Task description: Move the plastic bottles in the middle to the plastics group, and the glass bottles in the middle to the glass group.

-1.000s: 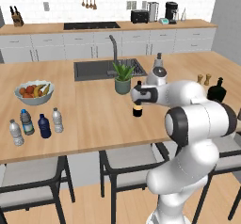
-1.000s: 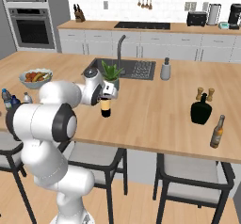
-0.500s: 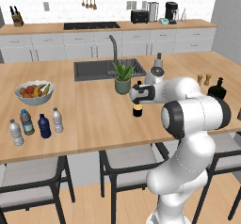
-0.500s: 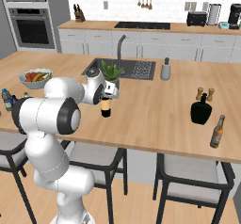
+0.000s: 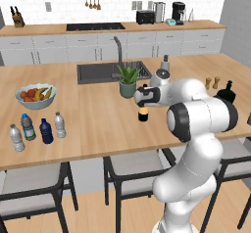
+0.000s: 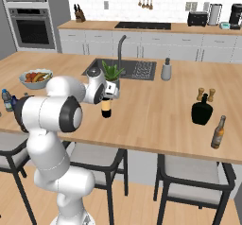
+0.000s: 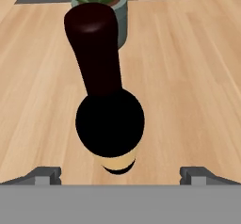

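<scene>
The tall dark wine bottle (image 5: 142, 113) (image 6: 107, 108) stands mid-counter in front of a potted plant; its cream-yellow label shows below my hand. My gripper (image 5: 142, 97) (image 6: 109, 92) (image 7: 120, 175) hangs on the near side of the bottle's neck, open, its fingertips (image 7: 45, 175) wide apart and clear of the glass (image 7: 110, 122). At the counter's left end the dark blue bottle (image 5: 46, 131) and the clear pale-capped one (image 5: 60, 125) stand beside the plastics group: a clear bottle (image 5: 16, 137) and a blue-green labelled one (image 5: 28, 127). The squat black bottle (image 5: 226, 91) (image 6: 202, 111) stands far right.
The potted plant (image 5: 128, 82) (image 6: 111, 73) stands just behind the wine bottle, with the sink (image 5: 98, 73) beyond it. A fruit bowl (image 5: 35, 96) is at the left. Salt and pepper shakers (image 6: 206, 94) and a brown bottle (image 6: 218, 132) stand near the squat bottle. Stools line the near edge.
The arm's elbow has swung a little while the hand stays by the wine bottle. The jaws remain open and the bottles have not moved.
</scene>
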